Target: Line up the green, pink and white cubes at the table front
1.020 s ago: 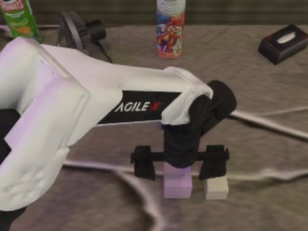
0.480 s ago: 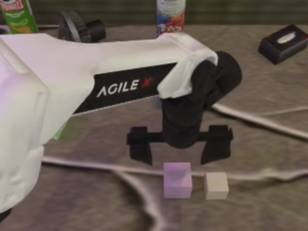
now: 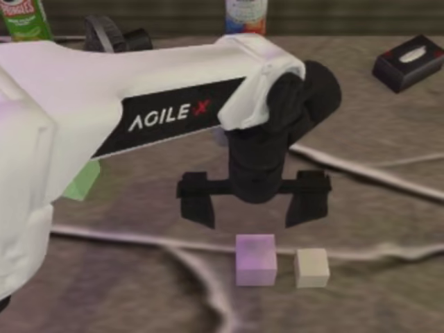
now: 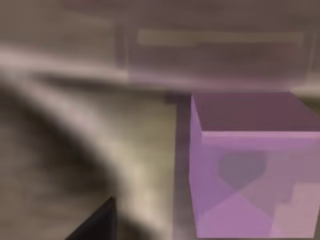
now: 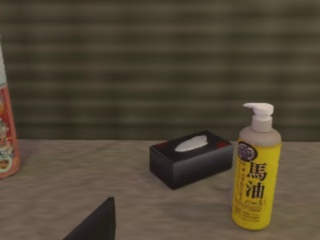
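The left gripper [image 3: 251, 208] hangs above the pink cube [image 3: 256, 259], fingers spread wide and empty. The white cube [image 3: 311, 268] sits just right of the pink cube; the green cube [image 3: 82, 182] lies well to its left, half hidden under the arm.

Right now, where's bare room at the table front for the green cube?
Bare cloth lies left of the pink cube, below the left arm, and right of the white cube. The gap between those two is narrow. The open left gripper hangs just behind them. The green cube waits far left.
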Controlling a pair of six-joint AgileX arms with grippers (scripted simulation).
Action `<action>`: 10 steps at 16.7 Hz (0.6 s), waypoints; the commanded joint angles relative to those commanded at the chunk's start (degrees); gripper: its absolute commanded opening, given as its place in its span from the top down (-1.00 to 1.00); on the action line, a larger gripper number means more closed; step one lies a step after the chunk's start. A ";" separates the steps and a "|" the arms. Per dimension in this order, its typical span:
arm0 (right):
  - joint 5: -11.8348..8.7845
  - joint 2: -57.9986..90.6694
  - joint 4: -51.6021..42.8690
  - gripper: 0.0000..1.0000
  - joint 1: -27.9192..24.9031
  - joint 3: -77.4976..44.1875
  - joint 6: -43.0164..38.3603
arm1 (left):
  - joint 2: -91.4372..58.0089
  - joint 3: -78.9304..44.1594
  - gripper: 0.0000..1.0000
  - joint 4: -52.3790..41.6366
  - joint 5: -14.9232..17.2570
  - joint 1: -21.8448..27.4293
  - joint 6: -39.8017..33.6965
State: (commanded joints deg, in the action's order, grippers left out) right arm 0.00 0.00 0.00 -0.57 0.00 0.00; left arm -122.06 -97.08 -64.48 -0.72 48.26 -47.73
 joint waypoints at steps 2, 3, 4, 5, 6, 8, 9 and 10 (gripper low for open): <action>0.00 0.00 0.00 -1.00 0.00 0.00 0.00 | -0.29 -0.47 -1.00 -0.12 0.04 -3.14 4.35; 0.00 0.00 0.00 -1.00 0.00 0.00 0.00 | -0.47 -0.73 -1.00 -0.20 0.07 -5.22 7.20; 0.00 0.00 0.00 -1.00 0.00 0.00 0.00 | -0.68 -0.96 -1.00 -0.31 0.12 -7.63 10.46; 0.00 0.00 0.00 -1.00 0.00 0.00 0.00 | -0.91 -1.16 -1.00 -0.45 0.18 -10.27 14.04; 0.00 0.00 0.00 -1.00 0.00 0.00 0.00 | -1.14 -1.29 -1.00 -0.61 0.24 -13.10 18.00; 0.00 0.00 0.00 -1.00 0.00 0.00 0.00 | -1.66 -1.45 -1.00 -1.00 0.37 -19.16 27.06; 0.00 0.00 0.00 -1.00 0.00 0.00 0.00 | -1.92 -1.51 -1.00 -1.20 0.42 -22.27 31.92; 0.00 0.00 0.00 -1.00 0.00 0.00 0.00 | -2.15 -1.59 -1.00 -1.37 0.47 -25.37 36.80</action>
State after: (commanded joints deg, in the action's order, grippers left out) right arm 0.00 0.00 0.00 -0.57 0.00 0.00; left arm -124.21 -98.67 -65.85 -0.25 22.89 -10.93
